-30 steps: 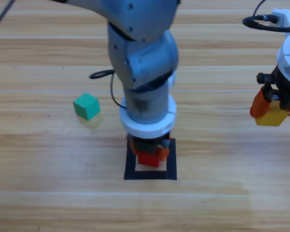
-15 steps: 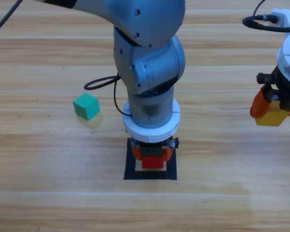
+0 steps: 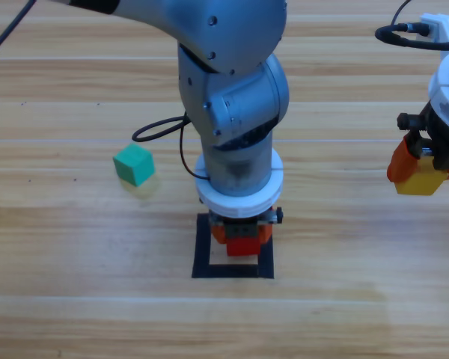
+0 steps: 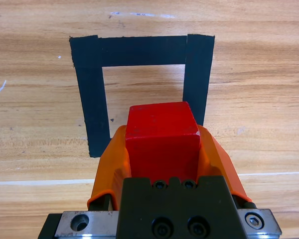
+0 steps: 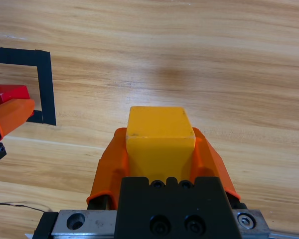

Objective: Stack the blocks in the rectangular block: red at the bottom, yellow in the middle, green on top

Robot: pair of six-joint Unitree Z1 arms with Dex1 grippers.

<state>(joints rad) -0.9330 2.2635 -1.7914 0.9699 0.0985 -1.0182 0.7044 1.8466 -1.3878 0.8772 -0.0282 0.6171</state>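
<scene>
Gripper duty is split between the two arms: the left gripper [image 3: 241, 238] is seen over the rectangle [image 3: 202, 250], its orange jaws clamped on the red cube [image 3: 242, 247], while the right gripper [image 3: 419, 173] is held well off to the right of the table [image 3: 75, 299], its jaws closed on the yellow cube [image 3: 420, 181]. In the left wrist view the red cube [image 4: 162, 139] is shown against the near part of the tape outline [image 4: 92, 109], with most of the bare wood centre lying beyond it. Whether the cube is already resting on the table or is held just above it cannot be told. The relation that matters is judged to be the offset between the red cube and the centre of the outline: the cube is placed toward the edge nearest the arm, so a small shift forward, or a straight set-down if the cube is within the tape, is thought to be needed before release. The green cube [image 3: 134, 164] is left lying alone on the wood to the left of the rectangle, well apart from it and nearer the left arm. No cube is stacked yet; the red placement is taken to be the step in hand.
</scene>
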